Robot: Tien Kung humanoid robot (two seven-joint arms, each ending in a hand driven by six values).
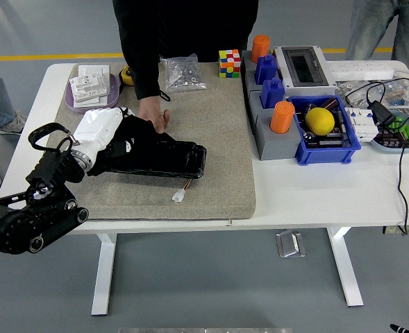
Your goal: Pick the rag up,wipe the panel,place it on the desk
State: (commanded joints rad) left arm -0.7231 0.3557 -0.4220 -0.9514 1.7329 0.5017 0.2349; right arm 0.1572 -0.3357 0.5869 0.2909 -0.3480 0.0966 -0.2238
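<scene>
Table (315, 194): you have one white table, its near edge running across the lower part of the view.
Mat (218, 139): one grey-brown mat covers the left half of the table.
Person (183, 28): one person in black stands at the far side; their hand (151, 111) rests on the far edge of the panel.
Left arm (23, 222): your black arm comes in from the lower left.
Panel (169, 159): one long, flat black panel lies on the mat, left of centre, running left to right.
Left hand (100, 132): the white hand lies on the panel's left end, fingers closed down on the rag.
Rag (131, 135): one dark, crumpled cloth, black like the panel, so you cannot tell its edges; it sits on the panel's left end under the hand.
Grey box (301, 66): one, far right of the mat.
Bins: one blue bin (326, 149) holding one yellow ball (320, 120).
Cylinders: two orange ones (282, 116), near the grey box.
Cube (229, 62): one coloured puzzle cube at the mat's far edge.
Bag (183, 73): one clear bag of small parts.
</scene>
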